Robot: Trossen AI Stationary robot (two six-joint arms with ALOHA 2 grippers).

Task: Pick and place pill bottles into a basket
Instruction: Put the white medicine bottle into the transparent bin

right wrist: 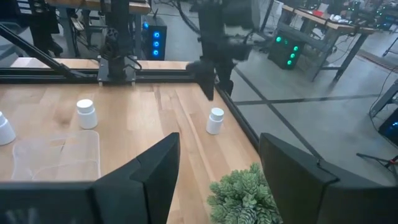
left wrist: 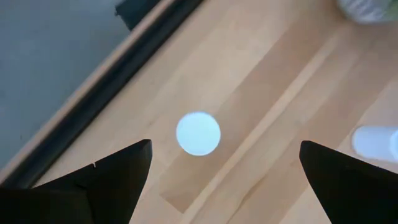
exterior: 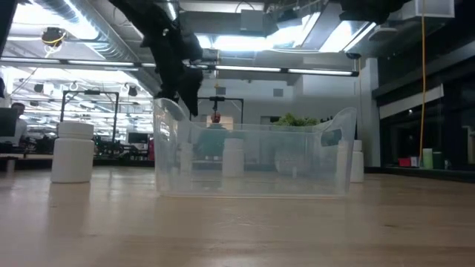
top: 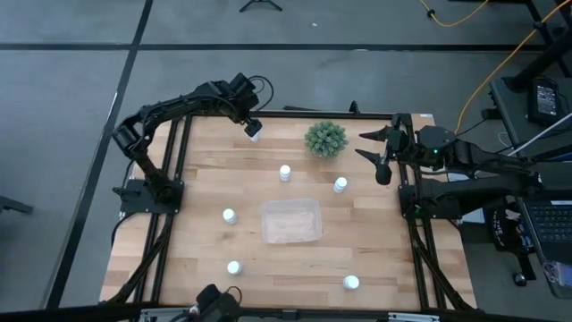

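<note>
Smooth pale wooden table (top: 295, 259) with long straight boards, ringed by a black metal frame (top: 170, 233). In the middle, the basket (top: 290, 221): a shallow see-through plastic tray with rounded corners, nothing inside it.

Six small round white pill bottles with flat caps, all standing up on the wood, all outside the basket. One at the far edge (top: 255, 131), right under the left gripper (top: 251, 125). Left gripper hanging above that bottle, dark pointed fingers (left wrist: 112, 180) spread wide apart, holding nothing, round white cap (left wrist: 198, 133) showing between them. Two more bottles (top: 285, 173) (top: 340, 184) between the far edge and the basket. One (top: 230, 216) just beside the basket on its left. Two (top: 234, 266) (top: 351, 283) near the front edge, well apart.

Spiky green plant (top: 325, 139) at the far side, bushy and round.

Right gripper (top: 375, 145) waiting beside the plant at the table's right edge, flat dark fingers (right wrist: 155, 174) partly apart, nothing between them.
</note>
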